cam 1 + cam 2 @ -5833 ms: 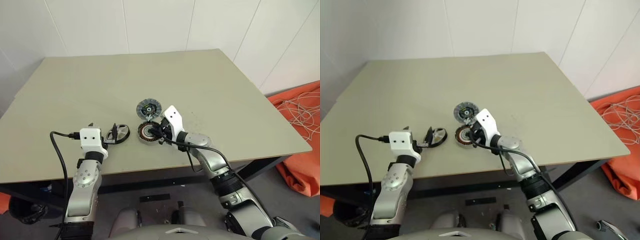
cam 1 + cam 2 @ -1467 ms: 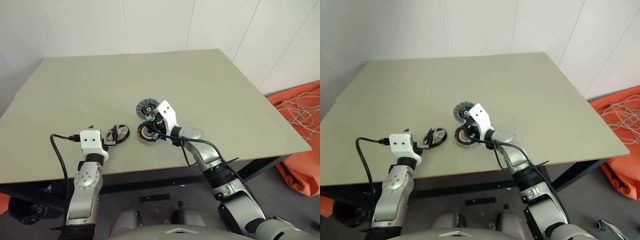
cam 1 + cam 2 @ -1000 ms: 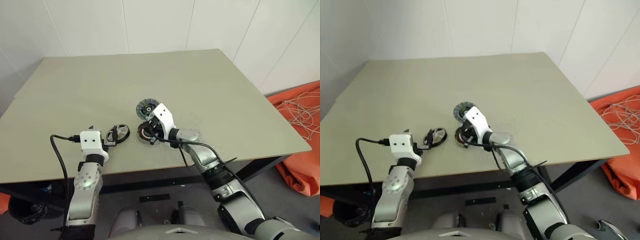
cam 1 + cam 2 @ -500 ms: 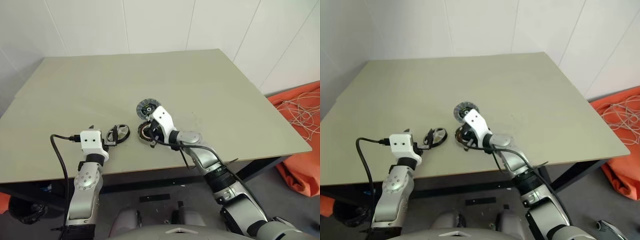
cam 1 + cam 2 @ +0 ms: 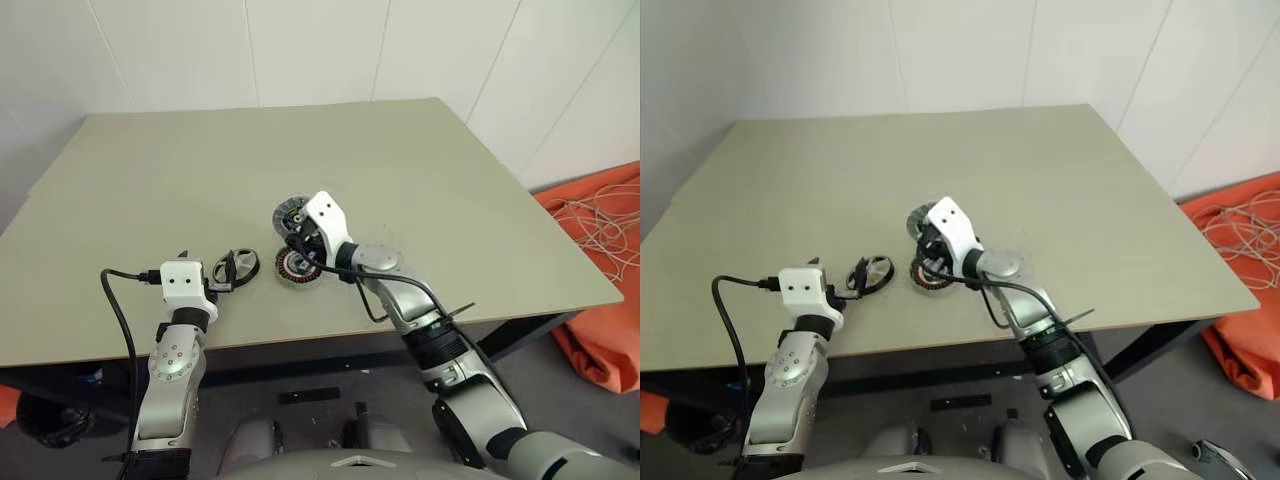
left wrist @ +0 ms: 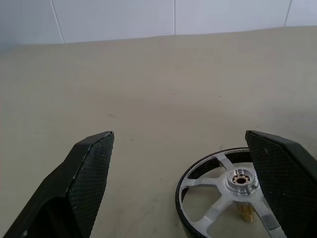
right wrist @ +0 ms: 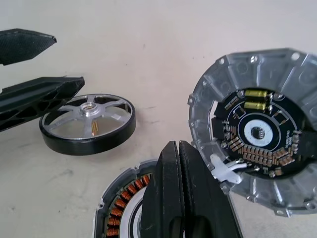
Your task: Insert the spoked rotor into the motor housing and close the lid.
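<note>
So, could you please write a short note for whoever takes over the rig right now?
Left tool: open, level at the table, its right finger over the spoked rotor, not gripping it.
Right tool: shut, empty, poised over the motor housing near the lid.
Rotor lies flat on the table beside the housing; housing is open, copper windings showing. Lid lies dark-centred face up, just behind the housing.
Done: nothing assembled.
Left: grasp rotor, seat it in housing, close lid.
</note>
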